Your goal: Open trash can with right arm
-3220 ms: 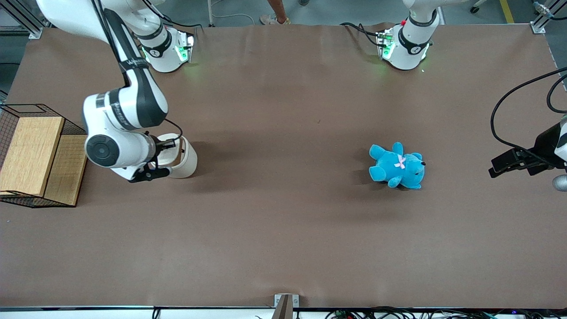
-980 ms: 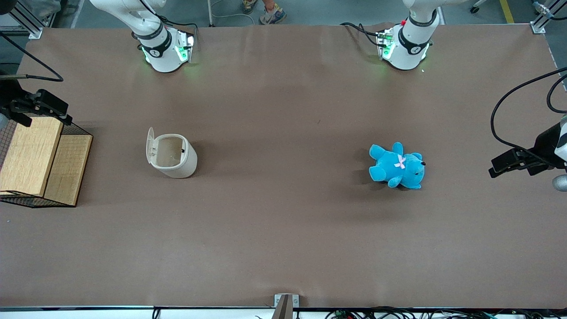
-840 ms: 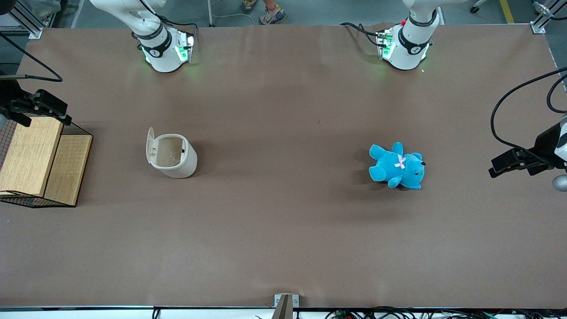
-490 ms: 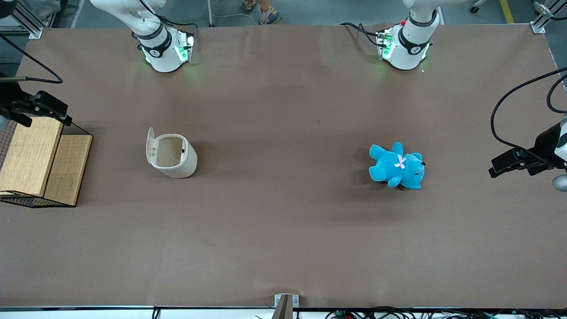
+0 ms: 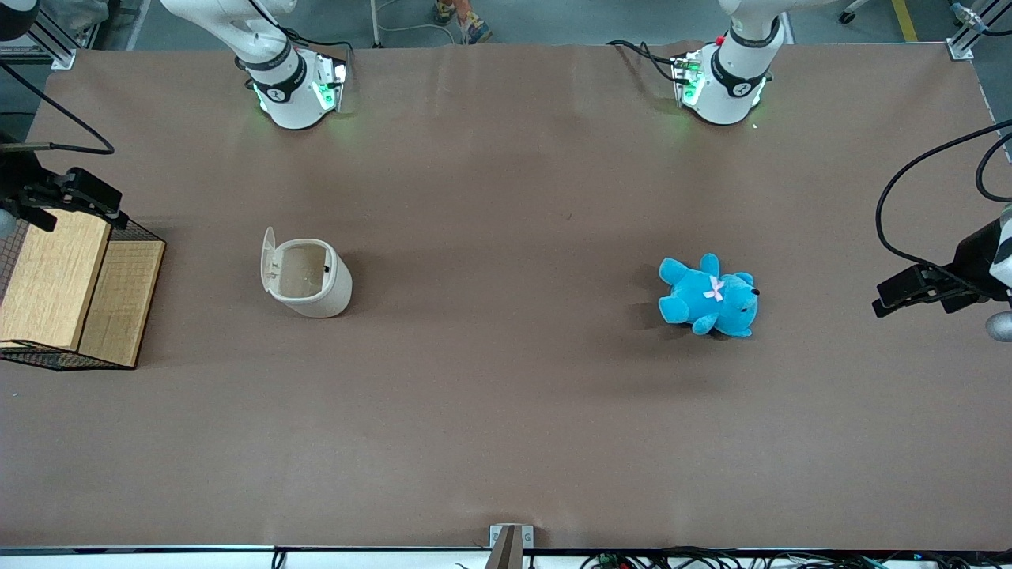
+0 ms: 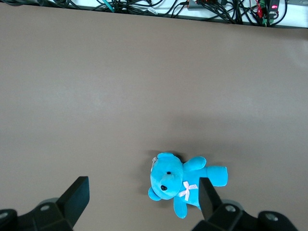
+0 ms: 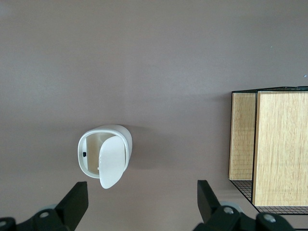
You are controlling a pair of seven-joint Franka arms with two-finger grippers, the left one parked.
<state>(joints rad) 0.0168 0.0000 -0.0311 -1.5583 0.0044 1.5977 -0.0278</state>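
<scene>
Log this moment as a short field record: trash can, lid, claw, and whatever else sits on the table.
trash can: cream-white bin, upright on the brown table
lid: flipped up, opening exposed; nothing visible inside
claw: right arm's claw raised above the wire basket, well clear of the bin; fingers spread apart
wire basket: holds wooden boxes, at the working arm's end of the table
teddy: blue plush, lying toward the parked arm's end
task status: lid appears open
</scene>
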